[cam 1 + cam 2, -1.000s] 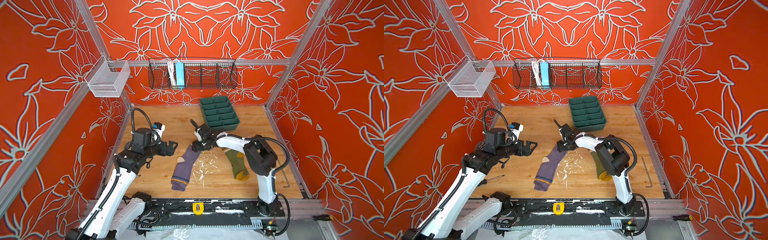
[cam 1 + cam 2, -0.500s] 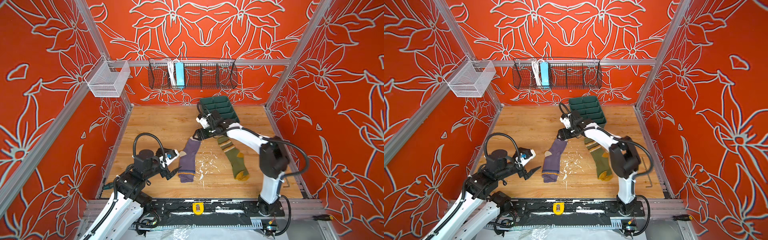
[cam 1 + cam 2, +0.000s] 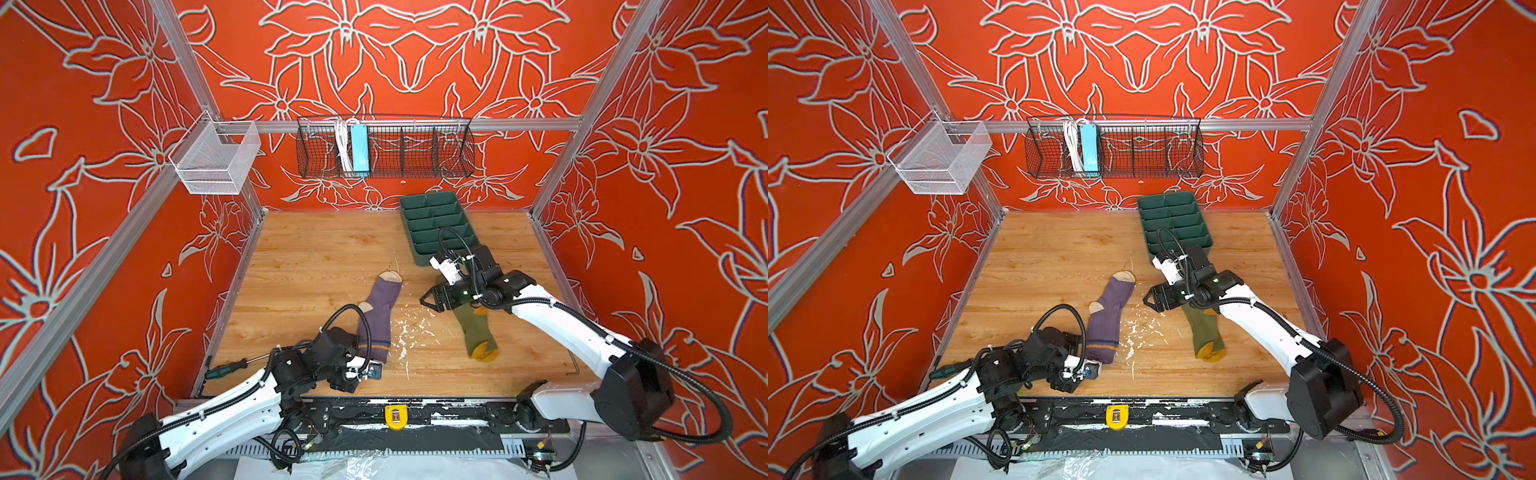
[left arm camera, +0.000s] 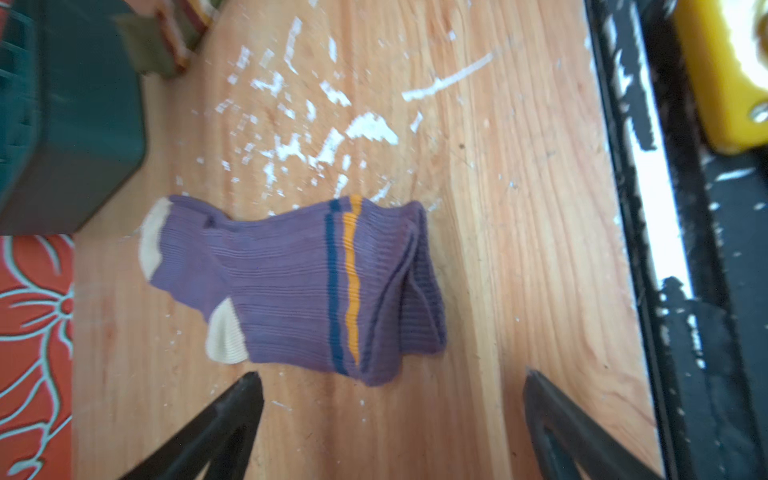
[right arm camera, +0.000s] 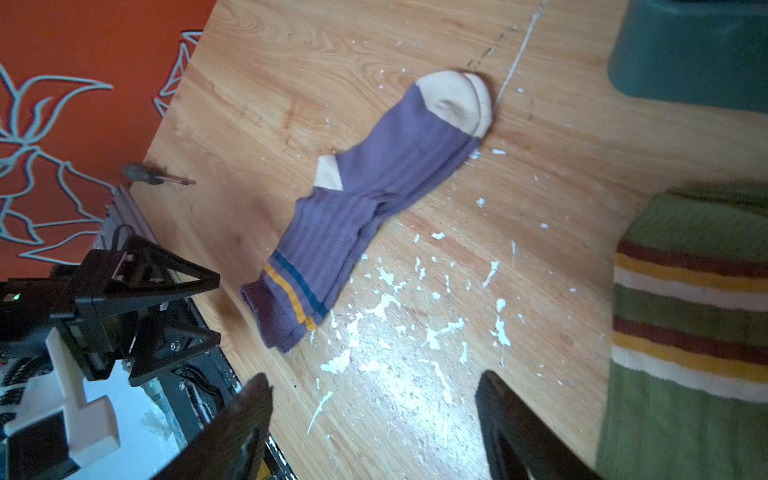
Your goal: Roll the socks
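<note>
The wooden surface (image 3: 316, 266) carries both socks, flat and unrolled. A green tray (image 3: 422, 255) sits near my right tool (image 5: 374, 376), off to one side of it. The green sock (image 3: 473, 332) lies partly under my right wrist. Its striped cuff is just beside one finger and its mustard toe points back toward that arm's base. The purple sock (image 3: 380, 316) stretches between my two tools. Its cream toe is out ahead of the right tool, and its striped cuff is just ahead of my left tool (image 4: 390, 376), in line with the gap between the fingers. My left tool is spread wide and grips nothing; I cannot tell whether its tips touch the cuff. My right tool is also spread apart and empty, over bare, white-flecked surface between the socks. A screwdriver (image 3: 226, 368) lies beside my left arm.
</note>
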You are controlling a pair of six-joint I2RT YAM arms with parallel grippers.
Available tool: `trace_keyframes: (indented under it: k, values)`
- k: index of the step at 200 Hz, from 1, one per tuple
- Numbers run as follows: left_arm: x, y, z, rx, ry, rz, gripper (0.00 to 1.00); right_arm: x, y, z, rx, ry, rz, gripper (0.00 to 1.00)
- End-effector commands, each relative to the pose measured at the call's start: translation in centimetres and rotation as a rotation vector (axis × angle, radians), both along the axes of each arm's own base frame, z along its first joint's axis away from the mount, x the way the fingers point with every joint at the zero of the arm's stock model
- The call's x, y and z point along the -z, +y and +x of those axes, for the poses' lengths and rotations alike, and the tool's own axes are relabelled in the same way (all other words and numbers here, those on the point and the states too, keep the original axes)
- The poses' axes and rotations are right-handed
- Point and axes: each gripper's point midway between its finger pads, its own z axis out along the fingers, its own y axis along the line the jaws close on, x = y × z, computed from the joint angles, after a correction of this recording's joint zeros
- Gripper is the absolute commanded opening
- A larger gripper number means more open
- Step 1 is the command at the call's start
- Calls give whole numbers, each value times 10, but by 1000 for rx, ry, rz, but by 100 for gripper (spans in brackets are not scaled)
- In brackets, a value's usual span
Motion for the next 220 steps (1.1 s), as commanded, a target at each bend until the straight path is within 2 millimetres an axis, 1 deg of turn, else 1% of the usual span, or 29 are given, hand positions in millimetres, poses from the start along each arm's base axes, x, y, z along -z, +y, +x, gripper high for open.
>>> trace_keyframes:
  k: [1, 20, 33, 56, 75, 89, 119, 137, 152, 166, 175, 180, 195, 205, 211, 220]
  values:
    - [1, -9, 12, 3, -47, -2, 97, -17, 1, 10, 20, -26, 54, 80]
    - [9, -12, 18, -13, -46, 13, 96, -21, 0, 11, 16, -36, 60, 80]
    - [14, -11, 18, -15, -37, 24, 92, -22, -1, 11, 18, -41, 60, 80]
    - [16, -12, 16, -11, -21, 24, 81, -23, -4, 11, 21, -47, 63, 79]
    - [19, -10, 13, -6, -10, 32, 69, -26, -6, 12, 31, -57, 69, 80]
    - [21, -10, 7, 8, 19, 33, 65, -28, -7, 12, 32, -64, 73, 80]
    - [29, -9, -6, 33, 76, 49, 46, -33, -10, 13, 39, -80, 76, 79]
    - [32, -9, -7, 36, 92, 67, 36, -33, -12, 11, 40, -85, 80, 80]
    - [35, -10, -8, 39, 101, 71, 33, -34, -14, 10, 44, -88, 80, 79]
    - [36, -13, -9, 41, 122, 76, 27, -33, -16, 8, 45, -91, 81, 79]
    - [34, -14, -9, 39, 126, 75, 24, -32, -17, 7, 49, -91, 81, 79]
    - [40, -13, -10, 38, 148, 100, 24, -32, -17, 7, 48, -90, 82, 79]
    - [42, -14, -11, 37, 162, 112, 24, -31, -19, 6, 54, -92, 85, 79]
    - [44, -15, -10, 35, 160, 114, 27, -30, -18, 7, 58, -91, 93, 80]
    - [44, -16, -8, 29, 151, 110, 32, -30, -17, 7, 56, -90, 100, 79]
    - [43, -16, -2, 10, 124, 104, 47, -30, -16, 7, 55, -86, 104, 80]
